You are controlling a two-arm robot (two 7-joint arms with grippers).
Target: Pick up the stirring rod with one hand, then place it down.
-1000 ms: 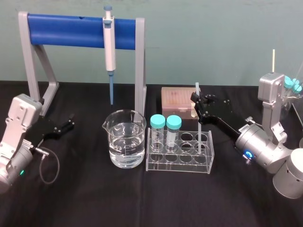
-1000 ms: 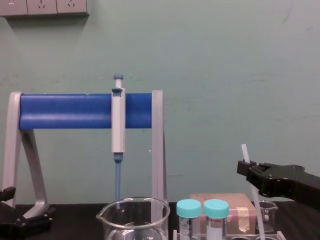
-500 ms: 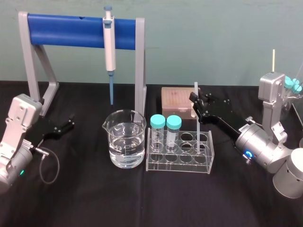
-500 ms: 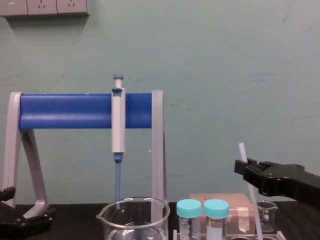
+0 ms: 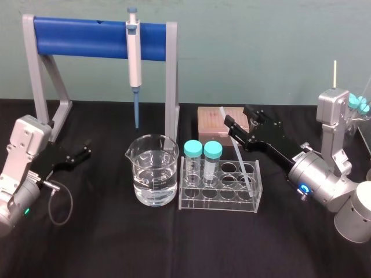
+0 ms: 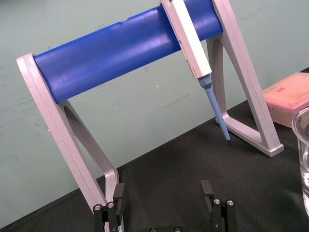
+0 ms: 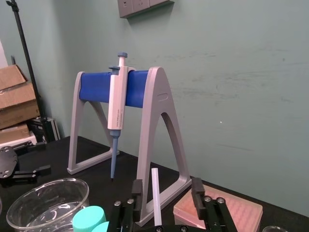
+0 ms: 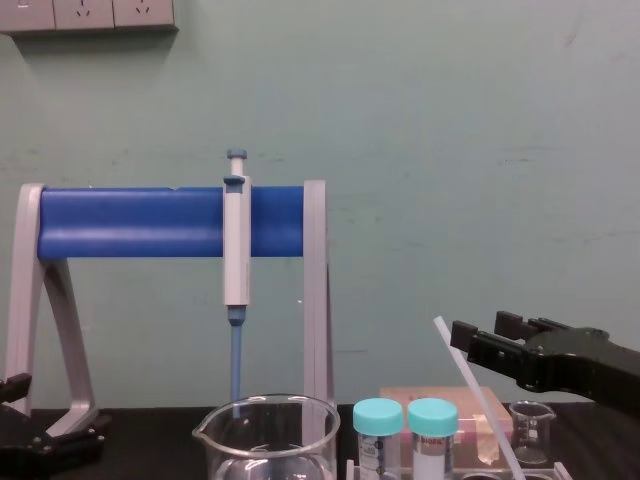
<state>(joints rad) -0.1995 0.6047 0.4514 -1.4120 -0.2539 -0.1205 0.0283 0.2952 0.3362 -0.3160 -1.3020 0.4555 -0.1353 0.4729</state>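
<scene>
stirring rod point(image 8: 482, 400): translucent, smooth | beaker point(image 5: 153, 171): clear glossy glass | table cover point(image 5: 174, 243): matt black cloth

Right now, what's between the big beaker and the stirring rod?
Head view: two teal-capped tubes in the clear rack stand between big beaker and stirring rod.

Obstacles: tube rack point(image 5: 219, 204), beaker point(image 5: 153, 171), pipette stand point(image 5: 98, 30).
</scene>
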